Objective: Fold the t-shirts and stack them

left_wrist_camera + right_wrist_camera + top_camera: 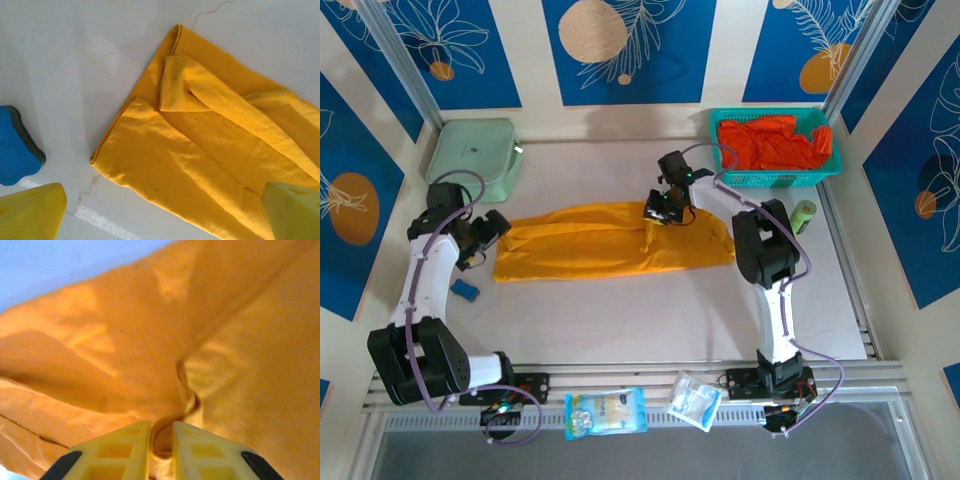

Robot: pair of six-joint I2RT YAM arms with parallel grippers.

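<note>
The mustard-yellow cloth t-shirt (pixel 610 240) lies along the middle of the table (pixel 620 320). My right jaws are opening around a raised fold near its far edge, and my left jaws gape over its left end. I should draw the fold over evenly, clear of the blue sponge (pixel 465 290) nearby. Red-orange shirts (pixel 775 140) wait in the teal mesh basket (pixel 770 182).

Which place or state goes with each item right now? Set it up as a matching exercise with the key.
1 yellow t-shirt
2 red-orange t-shirts
3 left end effector
4 right end effector

A open, by the yellow t-shirt's left end
B in the teal basket
C opening around a fold of the yellow t-shirt
D laid out on the table

Pairs: 1-D, 2-B, 3-A, 4-C
</note>
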